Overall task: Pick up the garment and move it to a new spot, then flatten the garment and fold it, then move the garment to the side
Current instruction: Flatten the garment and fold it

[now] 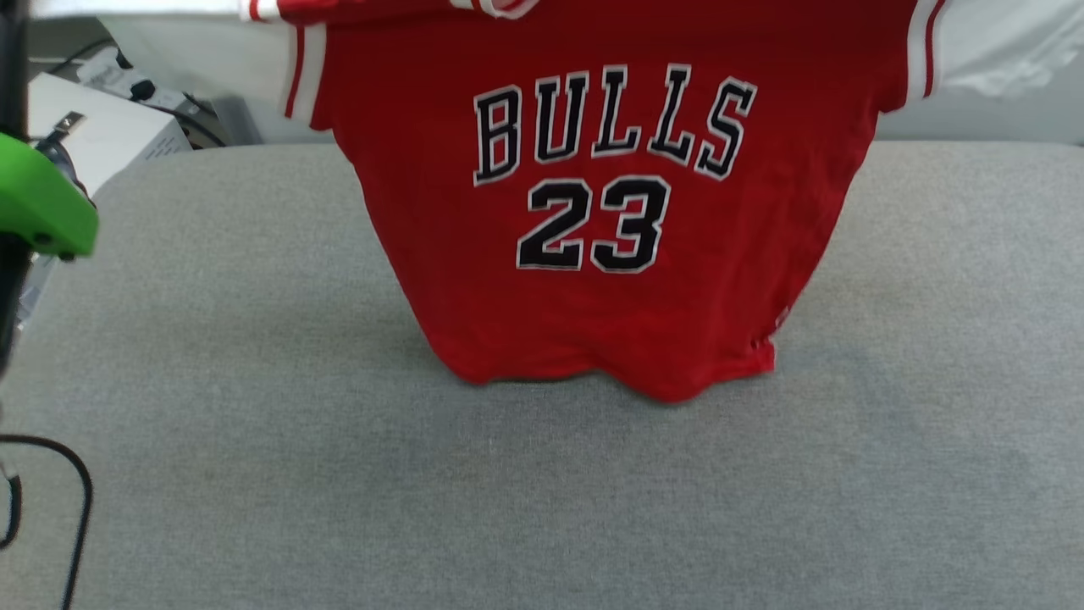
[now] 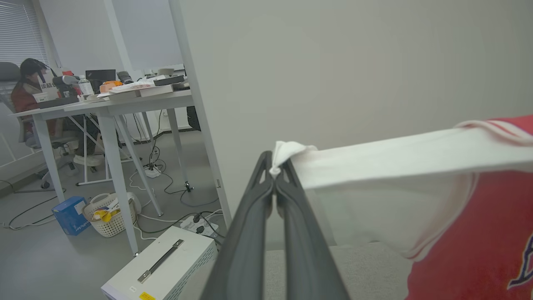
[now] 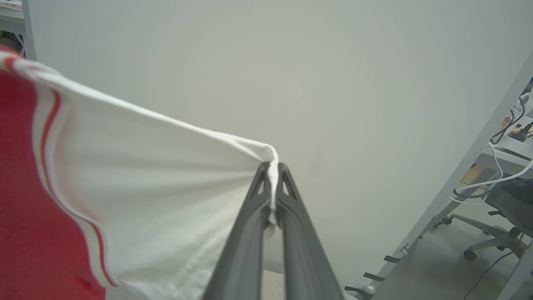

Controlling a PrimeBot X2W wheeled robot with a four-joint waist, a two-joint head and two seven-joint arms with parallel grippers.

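Note:
The garment (image 1: pixel 610 296), a red jersey with black "BULLS 23" lettering and white sleeves, hangs spread wide above the grey padded table (image 1: pixel 254 424), its bottom hem touching the surface. In the left wrist view my left gripper (image 2: pixel 275 171) is shut on the tip of one white sleeve (image 2: pixel 395 154), which is pulled taut. In the right wrist view my right gripper (image 3: pixel 272 171) is shut on the tip of the other white sleeve (image 3: pixel 166 196), also stretched tight. The jersey's collar runs off the top edge of the head view.
A white equipment box (image 2: pixel 162 266) stands on the floor left of the table. A green part (image 1: pixel 42 203) and a black cable (image 1: pixel 76 500) sit at the head view's left edge. A pale partition wall (image 3: pixel 291 83) stands behind. A person sits at a distant desk (image 2: pixel 104 104).

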